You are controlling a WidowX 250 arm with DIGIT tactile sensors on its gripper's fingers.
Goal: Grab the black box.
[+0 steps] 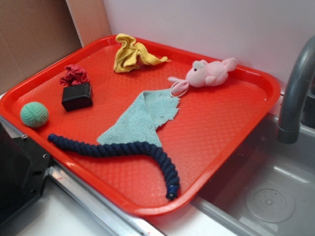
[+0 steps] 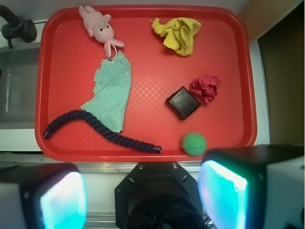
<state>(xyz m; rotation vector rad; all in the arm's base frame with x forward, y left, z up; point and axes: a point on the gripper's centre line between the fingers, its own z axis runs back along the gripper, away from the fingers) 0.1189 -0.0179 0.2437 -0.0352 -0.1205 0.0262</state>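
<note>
A red plastic tray (image 2: pixel 143 143) with a diamond-textured floor and raised rim fills most of the wrist view, and the small matte black rectangular box (image 2: pixel 183 102) with rounded edges lies on it at about four o'clock from the tray's centre, turned diagonally to the rim. A crumpled dark red cloth wad (image 2: pixel 206 88) sits just beside the box at its two o'clock, touching or nearly touching one corner; in the exterior view the box (image 1: pixel 77 96) stands in front of the wad (image 1: pixel 74 75). A green knitted ball (image 2: pixel 194 143) rests near the box at its five o'clock, close to the tray's near rim, apart from it. A bunched yellow cloth (image 2: pixel 177 33) lies at the tray's one o'clock, a pink plush toy animal (image 2: pixel 99 26) at eleven o'clock, and a pale teal terry cloth (image 2: pixel 110 93) spreads below the toy toward seven o'clock. A thick navy twisted rope (image 2: pixel 102 131) curves along the near rim, passing over the teal cloth's lower edge. The gripper (image 2: pixel 143 198) hangs above the tray's near edge, well apart from the box, its two pale, glowing fingers (image 2: pixel 223 195) spread wide with nothing between them. A grey faucet (image 1: pixel 294 96) rises over a steel sink (image 1: pixel 266 196) beside the tray.
</note>
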